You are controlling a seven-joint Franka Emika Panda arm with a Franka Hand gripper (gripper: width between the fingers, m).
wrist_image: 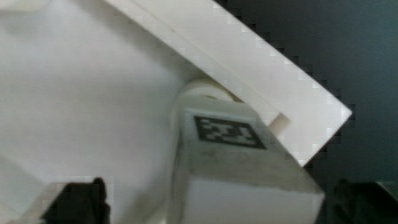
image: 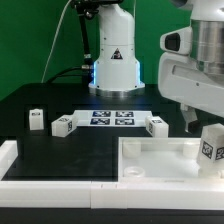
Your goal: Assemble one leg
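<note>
One leg (wrist_image: 240, 150) stands upright over a corner of the big white panel (image: 165, 158), close to the tabletop (image: 45, 100) edge on the exterior view's right. Its tag faces the wrist camera. It looks set at a corner socket, but the foot is hidden, so I cannot confirm that.

Pincer (wrist_image: 217, 203) is spread. Its dark fingers (wrist_image: 75, 200) flank the leg with a gap showing, pinching nothing. Judgement: it straddles the leg to centre it for a grip and a twist down into the panel.

The panel appears pushed against the white fence (image: 60, 186) along the front edge, likely so that it cannot slide under load. An open socket (image: 135, 172) shows at its near corner.

Spare legs (image: 62, 125) stand well apart toward the back edge, on either side of the marker board (image: 112, 118), clear of the work.

Risk: closing off-centre could tip the leg.
</note>
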